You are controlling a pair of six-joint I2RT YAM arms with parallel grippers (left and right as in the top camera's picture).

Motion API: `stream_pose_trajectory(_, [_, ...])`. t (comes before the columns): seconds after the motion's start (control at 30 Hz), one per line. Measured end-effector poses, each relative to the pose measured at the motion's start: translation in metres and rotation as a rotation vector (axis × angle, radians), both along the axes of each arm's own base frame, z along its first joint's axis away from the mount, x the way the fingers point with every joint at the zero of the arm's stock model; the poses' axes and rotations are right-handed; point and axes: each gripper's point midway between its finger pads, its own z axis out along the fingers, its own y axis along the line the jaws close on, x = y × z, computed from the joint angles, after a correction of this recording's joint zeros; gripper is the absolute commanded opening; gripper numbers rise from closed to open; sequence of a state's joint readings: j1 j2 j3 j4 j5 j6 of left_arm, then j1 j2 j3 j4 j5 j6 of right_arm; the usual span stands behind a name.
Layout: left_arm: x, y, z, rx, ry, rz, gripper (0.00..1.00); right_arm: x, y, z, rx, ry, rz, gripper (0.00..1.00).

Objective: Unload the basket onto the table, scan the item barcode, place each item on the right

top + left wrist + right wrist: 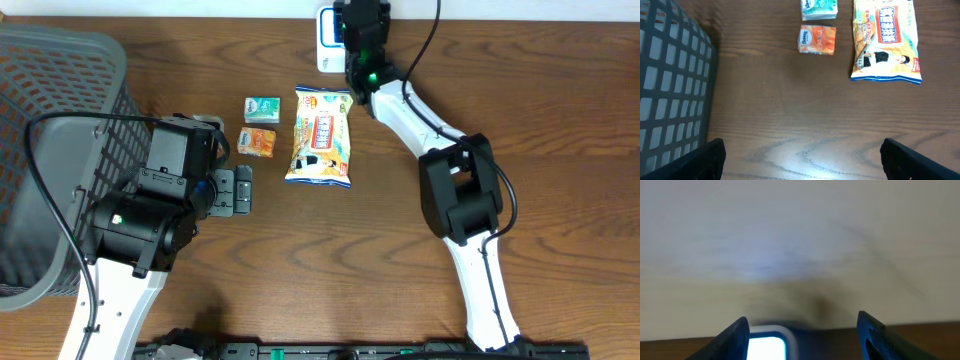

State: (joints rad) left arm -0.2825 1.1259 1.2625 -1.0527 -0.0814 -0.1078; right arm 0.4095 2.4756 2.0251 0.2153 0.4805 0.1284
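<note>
Unscanned, I judge: yellow plastic snack bag (320, 137) lies untouched; left pincer (802, 156) and right pincer (802, 325) gape empty (right beside white scanner (326, 55)).

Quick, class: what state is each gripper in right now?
Left gripper: open, holding nothing.
Right gripper: open, holding nothing.

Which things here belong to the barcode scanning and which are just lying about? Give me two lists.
For the job:
- white scanner-like device, with the right gripper open at it
- snack bag, green pack and orange pack, likely the items to scan

Lying about:
- grey basket
- left gripper, open over the bare table
</note>
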Motion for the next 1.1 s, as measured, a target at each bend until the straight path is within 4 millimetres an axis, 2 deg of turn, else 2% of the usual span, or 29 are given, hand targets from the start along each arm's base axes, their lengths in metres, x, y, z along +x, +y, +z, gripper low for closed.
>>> stream_pose_trajectory(0.1, [0.000, 0.000, 0.000, 0.000, 0.000, 0.000, 0.98, -0.001, -0.023, -0.011, -0.013, 0.057, -0.068, 0.63])
stream_pose_trajectory(0.2, [0.000, 0.000, 0.000, 0.000, 0.000, 0.000, 0.98, -0.005, -0.057, -0.022, -0.017, 0.141, -0.142, 0.67])
stream_pose_trajectory(0.33, [0.000, 0.000, 0.000, 0.000, 0.000, 0.000, 0.98, -0.017, -0.110, -0.016, -0.010, 0.244, -0.238, 0.69])
stream_pose_trajectory(0.5, [0.000, 0.000, 0.000, 0.000, 0.001, 0.000, 0.98, -0.040, -0.149, -0.001, 0.040, 0.383, -0.222, 0.77])
stream_pose_trajectory(0.57, [0.000, 0.000, 0.000, 0.000, 0.000, 0.000, 0.98, -0.049, -0.151, -0.002, 0.073, 0.445, -0.180, 0.78])
stream_pose_trajectory(0.6, [0.000, 0.000, 0.000, 0.000, 0.000, 0.000, 0.98, -0.053, -0.149, -0.005, 0.094, 0.474, -0.155, 0.81])
stream_pose_trajectory(0.7, [0.000, 0.000, 0.000, 0.000, 0.000, 0.000, 0.98, -0.062, -0.136, -0.023, 0.166, 0.558, -0.085, 0.89])
stream_pose_trajectory(0.8, [0.000, 0.000, 0.000, 0.000, 0.000, 0.000, 0.98, -0.059, -0.118, -0.036, 0.213, 0.581, -0.028, 0.99])
stream_pose_trajectory(0.93, [0.000, 0.000, 0.000, 0.000, 0.000, 0.000, 0.98, -0.051, -0.096, -0.059, 0.227, 0.585, 0.034, 0.99])
stream_pose_trajectory(1.1, [0.000, 0.000, 0.000, 0.000, 0.000, 0.000, 0.98, -0.050, -0.077, -0.096, 0.138, 0.629, 0.119, 0.99])
